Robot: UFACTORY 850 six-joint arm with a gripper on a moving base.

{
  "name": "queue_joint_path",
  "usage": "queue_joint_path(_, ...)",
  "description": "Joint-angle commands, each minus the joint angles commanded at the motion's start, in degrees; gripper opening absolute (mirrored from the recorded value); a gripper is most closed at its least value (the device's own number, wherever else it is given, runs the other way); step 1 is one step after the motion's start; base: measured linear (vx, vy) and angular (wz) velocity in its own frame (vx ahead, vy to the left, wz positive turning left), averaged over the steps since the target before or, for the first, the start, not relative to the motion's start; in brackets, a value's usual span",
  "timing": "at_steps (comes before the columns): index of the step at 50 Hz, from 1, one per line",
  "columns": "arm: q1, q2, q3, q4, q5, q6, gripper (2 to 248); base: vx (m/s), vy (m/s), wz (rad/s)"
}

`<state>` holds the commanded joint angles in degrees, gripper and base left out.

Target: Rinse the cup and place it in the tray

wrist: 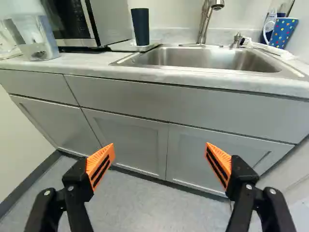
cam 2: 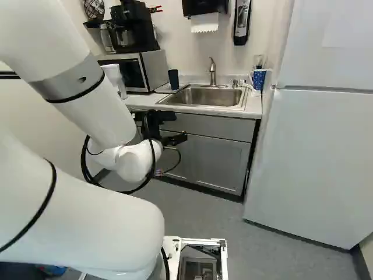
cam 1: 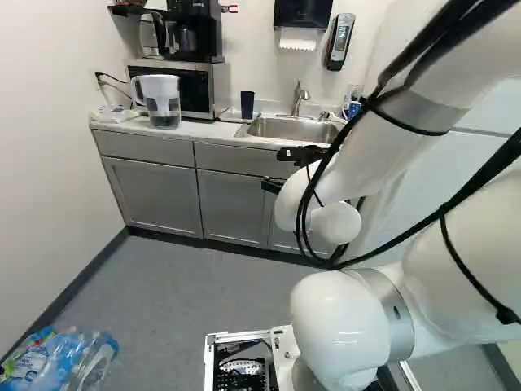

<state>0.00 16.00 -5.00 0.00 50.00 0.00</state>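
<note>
Your arm [cam 2: 99, 111] reaches ahead from its base joint, its forearm sloping down to a bent wrist; the gripper [cam 2: 180, 126] hangs over the floor, facing the cabinet fronts [cam 2: 215, 160] below the counter [wrist: 96, 62]. In the wrist view the gripper [wrist: 161, 153] has its two fingers spread wide, orange pads [wrist: 101, 164] well apart, with nothing held.

Two cups show by the sink [wrist: 207, 59]; a dark tumbler [wrist: 140, 26] stands upright to its left, on a pale tray [wrist: 126, 46] between sink and microwave [wrist: 108, 21]; a blue dotted cup [wrist: 284, 33] stands to its right, near the far corner; which one your task means, you cannot tell from these views, nor what either holds. A single faucet [wrist: 205, 21] rises behind the one steel basin; a white brush [wrist: 265, 47] lies at its right.

One clear pitcher [cam 1: 165, 104] stands on the counter left of the microwave, a dark part inside it; one coffee maker [cam 1: 195, 31] sits on top of the microwave; several plastic bottles [cam 1: 61, 358] lie bundled on the near left floor, too crowded to count.
</note>
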Motion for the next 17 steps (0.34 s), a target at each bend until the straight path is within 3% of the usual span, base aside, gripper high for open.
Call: queue_joint_path(17,0.0,0.0,0.0,0.0,0.0,0.0,247,0.0,0.0,0.0)
